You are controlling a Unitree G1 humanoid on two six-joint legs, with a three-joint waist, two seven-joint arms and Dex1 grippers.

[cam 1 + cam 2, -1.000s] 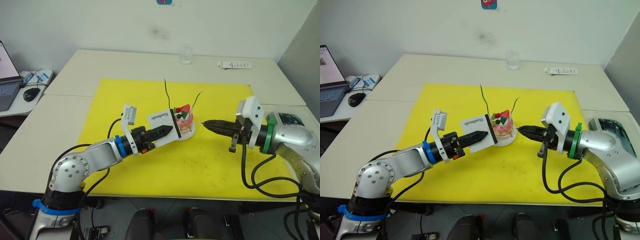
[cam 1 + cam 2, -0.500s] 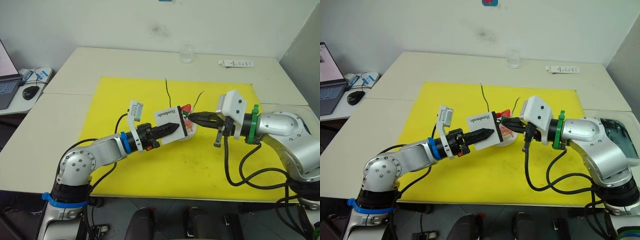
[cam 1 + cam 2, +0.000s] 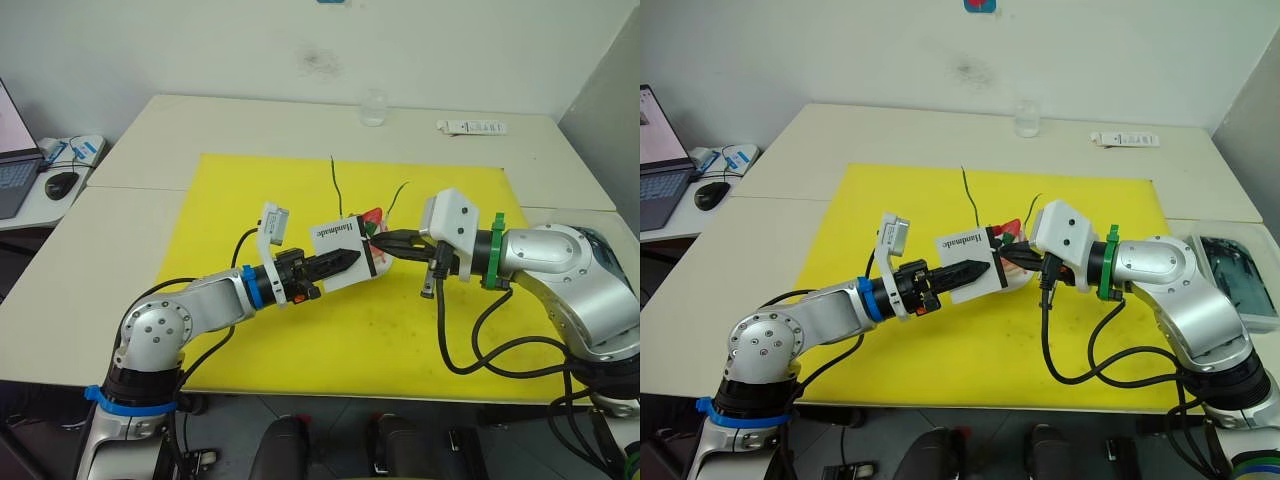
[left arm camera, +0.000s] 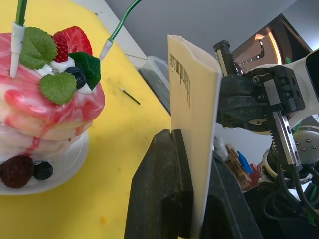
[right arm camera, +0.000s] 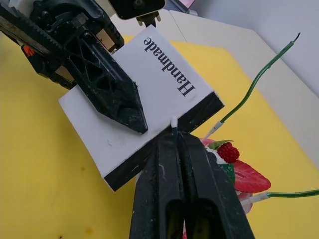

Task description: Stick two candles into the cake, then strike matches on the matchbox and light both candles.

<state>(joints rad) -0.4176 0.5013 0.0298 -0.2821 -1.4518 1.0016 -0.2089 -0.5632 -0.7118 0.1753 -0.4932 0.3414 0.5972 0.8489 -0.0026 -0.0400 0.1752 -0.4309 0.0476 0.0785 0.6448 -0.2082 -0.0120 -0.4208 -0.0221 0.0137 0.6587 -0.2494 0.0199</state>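
My left gripper (image 3: 344, 261) is shut on the white "Handmade" matchbox (image 3: 342, 241) and holds it tilted above the yellow mat, just in front of the pink cake (image 4: 45, 109) on its white plate (image 4: 75, 164). My right gripper (image 5: 175, 130) is shut on a match (image 5: 173, 121), whose pale tip touches the matchbox's (image 5: 144, 94) black strip. Two thin green candles (image 3: 336, 185) (image 3: 397, 195) stand in the cake. Another short dark match (image 4: 129, 95) lies on the mat beyond the cake.
The yellow mat (image 3: 300, 330) covers the table's near middle. A glass (image 3: 372, 108) and a white flat device (image 3: 470, 128) sit at the back. A mouse (image 3: 60, 185) lies on a side desk at left. A clear container (image 3: 1230, 270) is at right.
My right gripper has moved left from beside the cake and now presses the match against the matchbox strip. The left gripper raised the matchbox slightly early on and now holds it still.
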